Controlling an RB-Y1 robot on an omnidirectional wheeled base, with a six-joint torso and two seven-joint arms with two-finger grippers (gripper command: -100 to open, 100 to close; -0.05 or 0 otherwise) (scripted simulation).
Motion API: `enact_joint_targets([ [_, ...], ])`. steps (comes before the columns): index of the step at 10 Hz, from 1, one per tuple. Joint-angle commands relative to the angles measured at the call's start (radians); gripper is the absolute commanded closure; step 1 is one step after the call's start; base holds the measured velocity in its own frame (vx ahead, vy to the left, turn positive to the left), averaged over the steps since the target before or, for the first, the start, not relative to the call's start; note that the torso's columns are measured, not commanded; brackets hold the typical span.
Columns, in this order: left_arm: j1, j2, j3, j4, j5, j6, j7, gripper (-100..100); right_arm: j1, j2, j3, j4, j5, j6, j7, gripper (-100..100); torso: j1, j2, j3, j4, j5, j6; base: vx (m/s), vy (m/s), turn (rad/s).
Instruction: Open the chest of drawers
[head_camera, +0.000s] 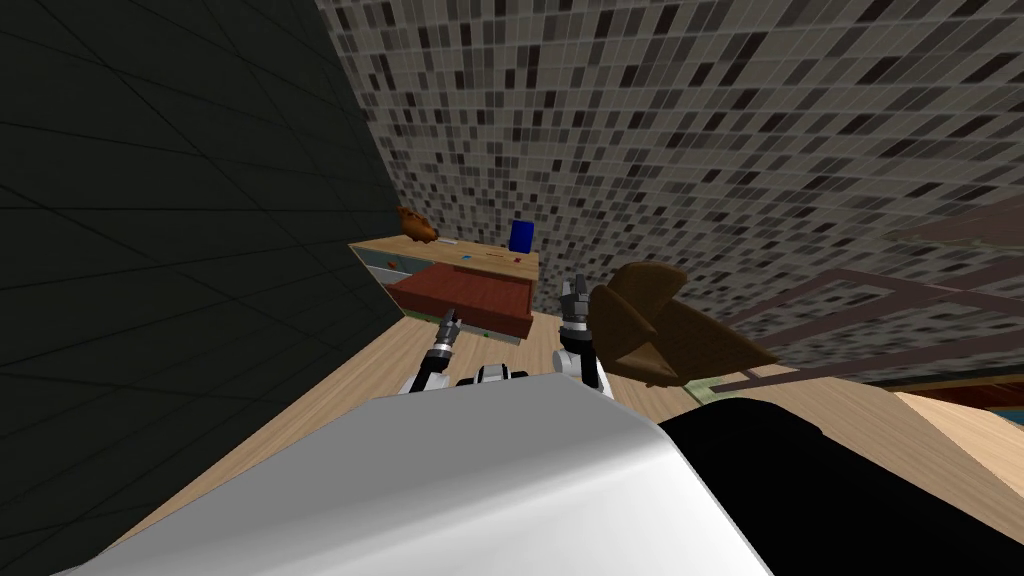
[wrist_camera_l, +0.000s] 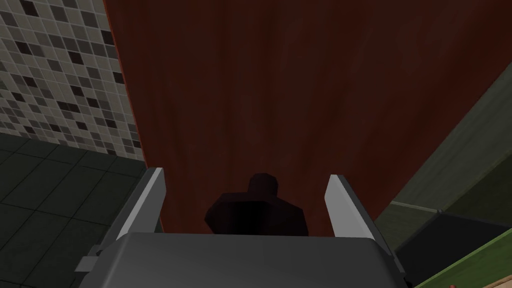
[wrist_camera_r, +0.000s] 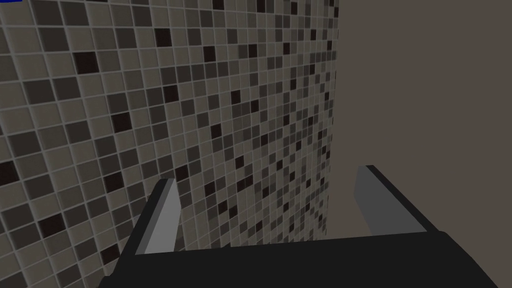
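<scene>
Straddling the drawer knob (wrist_camera_l: 257, 210), left hand (wrist_camera_l: 246, 176) spread, apparently clear.

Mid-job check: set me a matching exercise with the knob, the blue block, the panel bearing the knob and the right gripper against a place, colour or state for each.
Things:
1. knob
2. blue block
3. panel bearing the knob
4. right gripper

Place, colour or state:
A. reddish brown
B. standing on the chest's tan top
C. fingers open, holding nothing
D. dark, between the open fingers of the left gripper

Pairs: 1-D, 2-B, 3-A, 4-C
</scene>
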Motion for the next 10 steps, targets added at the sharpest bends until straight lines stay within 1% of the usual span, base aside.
enact_joint_targets([
  [1, -0.004, 0.005, 0.0, -0.055, 0.001, 0.057, 0.004, -100, 0.0, 0.0, 0.0, 0.0, 0.0, 0.0, 0.0, 0, 0.0, 0.001, 0.0, 0.0, 0.0, 0.0, 0.007, -0.013, 0.007],
  [3, -0.007, 0.009, 0.0, -0.099, 0.001, 0.103, 0.007, -100, 0.0, 0.0, 0.0, 0.0, 0.0, 0.0, 0.0, 0, 0.002, 0.007, 0.004, 0.002, 0.0, 0.0, -0.01, -0.008, 0.003],
  [7, -0.012, 0.017, -0.001, -0.188, 0.001, 0.195, 0.013, -100, 0.0, 0.0, 0.0, 0.0, 0.0, 0.0, 0.0, 0, 0.0, 0.015, 0.008, 0.011, -0.003, -0.001, -0.022, -0.005, 0.004],
  [8, 0.007, 0.02, -0.006, -0.166, 0.002, 0.194, 0.014, -100, 0.0, 0.0, 0.0, 0.0, 0.0, 0.0, 0.0, 0, -0.001, 0.018, 0.009, 0.014, -0.005, -0.002, 0.0, 0.0, 0.0],
  [9, 0.008, 0.021, -0.006, -0.166, 0.002, 0.203, 0.015, 0, 0.0, 0.0, 0.0, 0.0, 0.0, 0.0, 0.0, 0, 0.0, 0.016, 0.009, 0.01, -0.003, -0.001, 0.0, 0.0, 0.0],
  [10, 0.011, 0.022, -0.006, -0.162, 0.002, 0.205, 0.015, 0, 0.0, 0.0, 0.0, 0.0, 0.0, 0.0, 0.0, 0, 0.0, 0.013, 0.007, 0.007, -0.002, 0.0, 0.0, 0.0, 0.0],
])
